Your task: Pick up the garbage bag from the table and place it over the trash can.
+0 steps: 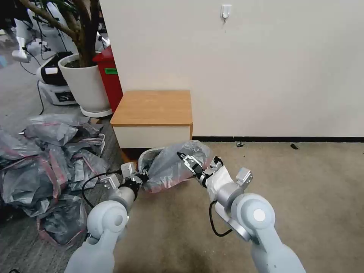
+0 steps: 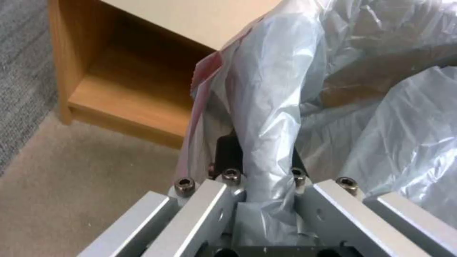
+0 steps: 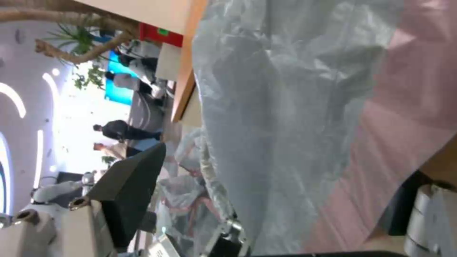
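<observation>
The garbage bag is a crinkly grey film with a pink band, bunched low in front of the table. It lies over the trash can, whose cream rim peeks out at the bag's left side. My left gripper is at the bag's near left edge, shut on a fold of film that runs up between its fingers. From the right, my right gripper reaches onto the bag's top. Its fingers stand wide apart with the film hanging between them.
A big heap of grey-and-pink bags covers the floor to the left. A white plant pot and a red bin stand behind it by the wall. Open beige carpet stretches to the right.
</observation>
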`<state>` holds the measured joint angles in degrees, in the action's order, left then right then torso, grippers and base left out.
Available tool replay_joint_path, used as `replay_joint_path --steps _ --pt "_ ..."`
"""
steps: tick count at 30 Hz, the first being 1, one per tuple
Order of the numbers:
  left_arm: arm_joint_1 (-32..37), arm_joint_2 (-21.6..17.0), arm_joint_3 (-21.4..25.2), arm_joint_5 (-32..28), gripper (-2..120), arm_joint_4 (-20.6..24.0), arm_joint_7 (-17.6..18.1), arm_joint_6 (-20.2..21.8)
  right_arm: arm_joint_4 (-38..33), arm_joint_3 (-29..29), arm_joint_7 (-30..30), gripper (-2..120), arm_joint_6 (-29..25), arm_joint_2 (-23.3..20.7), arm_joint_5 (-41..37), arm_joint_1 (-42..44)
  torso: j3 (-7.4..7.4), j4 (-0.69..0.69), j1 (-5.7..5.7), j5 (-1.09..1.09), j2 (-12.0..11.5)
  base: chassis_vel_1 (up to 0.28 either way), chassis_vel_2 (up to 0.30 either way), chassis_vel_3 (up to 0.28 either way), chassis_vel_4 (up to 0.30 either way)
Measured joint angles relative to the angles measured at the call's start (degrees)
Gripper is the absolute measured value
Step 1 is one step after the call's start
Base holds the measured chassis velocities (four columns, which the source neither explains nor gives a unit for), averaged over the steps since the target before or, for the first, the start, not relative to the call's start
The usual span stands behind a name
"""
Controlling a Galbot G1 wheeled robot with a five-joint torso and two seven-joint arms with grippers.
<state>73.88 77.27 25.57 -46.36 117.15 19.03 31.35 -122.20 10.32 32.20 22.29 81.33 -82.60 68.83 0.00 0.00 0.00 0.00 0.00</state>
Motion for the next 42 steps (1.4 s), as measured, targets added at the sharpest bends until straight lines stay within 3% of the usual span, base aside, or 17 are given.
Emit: replay_joint_path --steps 4,27,42 --pt "0.0 0.0 0.0 -0.1 2 0.0 0.1 0.0 0.0 -0.1 -0.8 87 -0.6 0.2 0.2 0.0 0.00 0.00 0.00 0.00 0.0 0.000 0.000 0.000 0.000" --pt "-0.4 0.3 -0.1 -0.5 2 0.0 0.3 0.1 1.6 -0.6 -5.0 2 -2.8 -0.2 4.7 0.5 0.00 0.00 0.00 0.00 0.0 0.000 0.000 0.000 0.000" --pt "-1.3 0.4 0.5 -2.9 2 -1.0 1.6 -0.4 1.5 -1.6 -10.4 0 -7.8 -1.2 9.4 2.8 0.00 0.00 0.00 0.00 0.0 0.000 0.000 0.000 0.000"
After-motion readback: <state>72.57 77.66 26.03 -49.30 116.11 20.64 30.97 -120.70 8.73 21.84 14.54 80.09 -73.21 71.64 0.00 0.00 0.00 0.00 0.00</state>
